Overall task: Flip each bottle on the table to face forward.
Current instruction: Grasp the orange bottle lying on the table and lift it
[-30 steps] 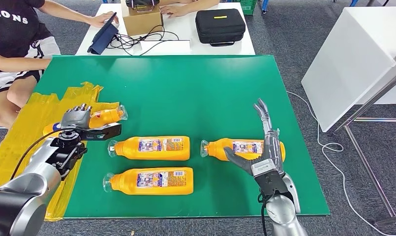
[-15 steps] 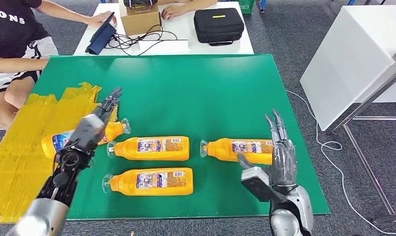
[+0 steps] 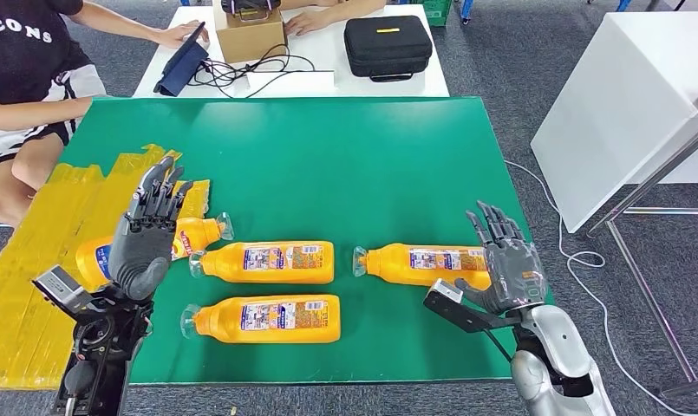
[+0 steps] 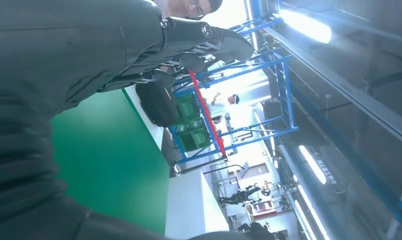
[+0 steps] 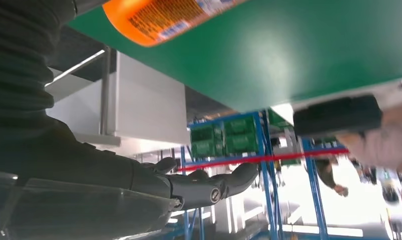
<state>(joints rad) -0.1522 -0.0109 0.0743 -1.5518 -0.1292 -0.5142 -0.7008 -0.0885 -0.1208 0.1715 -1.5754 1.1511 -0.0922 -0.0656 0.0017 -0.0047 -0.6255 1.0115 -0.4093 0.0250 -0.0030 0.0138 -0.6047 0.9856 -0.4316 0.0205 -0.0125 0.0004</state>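
Note:
Several orange bottles lie on their sides on the green table point(image 3: 328, 165). One bottle point(image 3: 265, 262) lies mid-table and another point(image 3: 265, 319) nearer the front edge. A third bottle point(image 3: 419, 264) lies at the right, its base end beside my right hand point(image 3: 508, 269), and shows again as the orange bottle point(image 5: 164, 17) in the right wrist view. The leftmost bottle point(image 3: 193, 236) lies partly on yellow tape, partly hidden behind my left hand point(image 3: 148, 230). Both hands are raised, fingers spread, holding nothing. My left hand point(image 4: 139, 50) and right hand point(image 5: 139, 180) appear close up.
Yellow tape point(image 3: 42, 260) covers the table's left edge. A seated person point(image 3: 24, 78) is at the far left. Behind stands a white table point(image 3: 328, 78) with a black case point(image 3: 387, 45), a cardboard box point(image 3: 250, 35) and cables. A white table point(image 3: 622, 104) stands to the right.
My left hand has risen with fingers spread. My right hand has drawn back to the right bottle's base end.

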